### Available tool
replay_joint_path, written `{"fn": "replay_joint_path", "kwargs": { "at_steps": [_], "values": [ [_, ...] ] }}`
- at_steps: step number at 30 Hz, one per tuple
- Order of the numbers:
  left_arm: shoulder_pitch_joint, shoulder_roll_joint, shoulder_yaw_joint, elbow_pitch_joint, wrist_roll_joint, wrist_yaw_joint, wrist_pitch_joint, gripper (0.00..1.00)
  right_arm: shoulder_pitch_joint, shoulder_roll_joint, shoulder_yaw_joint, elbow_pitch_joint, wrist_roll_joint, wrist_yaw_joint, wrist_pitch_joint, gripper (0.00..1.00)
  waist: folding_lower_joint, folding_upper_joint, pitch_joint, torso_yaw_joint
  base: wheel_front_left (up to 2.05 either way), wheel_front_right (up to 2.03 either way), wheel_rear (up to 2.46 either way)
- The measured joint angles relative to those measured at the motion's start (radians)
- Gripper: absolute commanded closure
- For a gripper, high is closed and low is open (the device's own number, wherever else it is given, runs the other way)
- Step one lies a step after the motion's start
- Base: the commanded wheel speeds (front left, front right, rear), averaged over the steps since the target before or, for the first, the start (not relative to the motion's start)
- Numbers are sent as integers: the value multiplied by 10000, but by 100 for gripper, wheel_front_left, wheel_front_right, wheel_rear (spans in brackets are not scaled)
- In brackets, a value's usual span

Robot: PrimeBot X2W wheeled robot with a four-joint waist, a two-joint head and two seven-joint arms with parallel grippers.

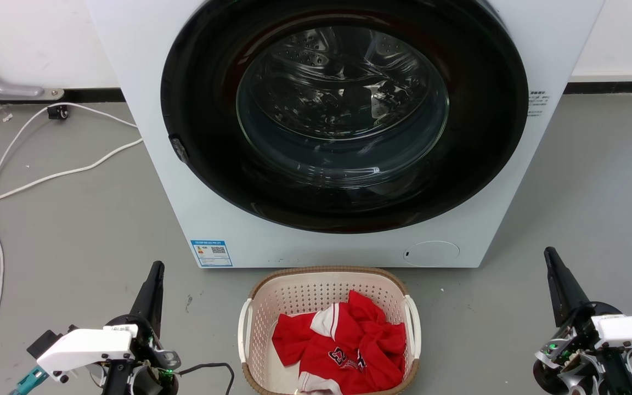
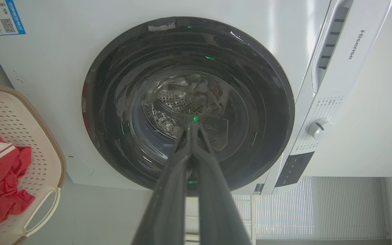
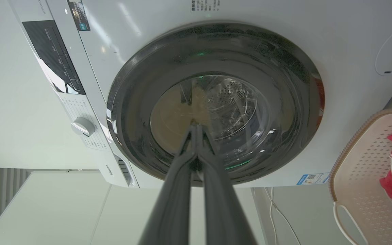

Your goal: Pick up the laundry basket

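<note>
Laundry basket [image 1: 299, 296] is sitting on the grey floor [image 1: 74, 230] just in front of the washing machine [image 1: 146, 164], holding a crumpled red-and-white garment [image 1: 343, 345]. Left gripper [image 1: 157, 269] is hovering well off to its left and right gripper [image 1: 549, 253] well off to its right, each pressing its fingers together on nothing.

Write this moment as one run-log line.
left gripper: shut | right gripper: shut | laundry basket: on floor, untouched, red jersey inside

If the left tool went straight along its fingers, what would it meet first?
Likely the washing machine's door glass: the left tool, fingers shut, aims at it, depth unclear. The laundry basket lies off that line.
</note>
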Motion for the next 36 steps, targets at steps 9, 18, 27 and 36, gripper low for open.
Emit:
{"fn": "replay_joint_path", "kwargs": {
  "at_steps": [9,18,27,36],
  "values": [
    [0,-8,15,2,31,0,4,100,-1,12,-17,0,-2,0,8,100,0,0,0,0,0,0,0],
    [-1,-21,29,2,42,0,13,100,-1,21,-31,0,-33,0,12,100,0,0,0,0,0,0,0],
    [-1,-35,42,2,54,0,17,100,-2,27,-40,2,-46,0,17,100,0,0,0,0,0,0,0],
    [-2,-40,56,2,56,0,44,100,-2,35,-52,2,-58,0,21,100,0,0,0,0,0,0,0]
  ]
}}
